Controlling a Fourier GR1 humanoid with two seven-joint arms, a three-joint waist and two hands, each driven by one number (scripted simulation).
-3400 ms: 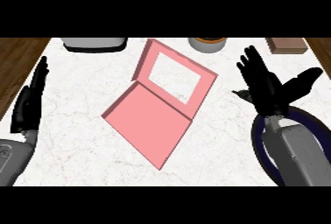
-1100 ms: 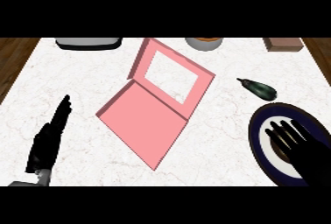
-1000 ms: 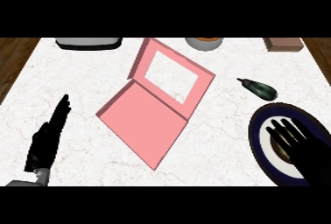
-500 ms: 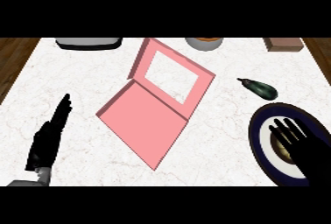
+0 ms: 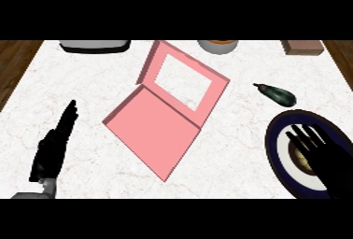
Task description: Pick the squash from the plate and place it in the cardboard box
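A plate [image 5: 274, 151] with a dark blue rim lies at the right edge of the counter. My right hand [image 5: 329, 161] is spread over it, fingers straight and open. A tan patch, apparently the squash [image 5: 301, 158], shows beneath the fingers and is mostly hidden. The pink cardboard box [image 5: 153, 128] sits at the middle of the counter. Its flat panel lies toward me and a raised frame [image 5: 215, 88] stands behind it. My left hand [image 5: 53, 147] rests open and edge-on near the left side, far from the box.
A dark green eggplant-like vegetable [image 5: 277, 94] lies on the counter just behind the plate. At the back stand a grey appliance [image 5: 95, 45], a bowl [image 5: 218, 45] and a brown block [image 5: 302, 46]. Wood shows past both side edges of the counter.
Since the earliest frame my right hand came down from the back right onto the plate, uncovering the green vegetable. Over the last second both hands have barely shifted.
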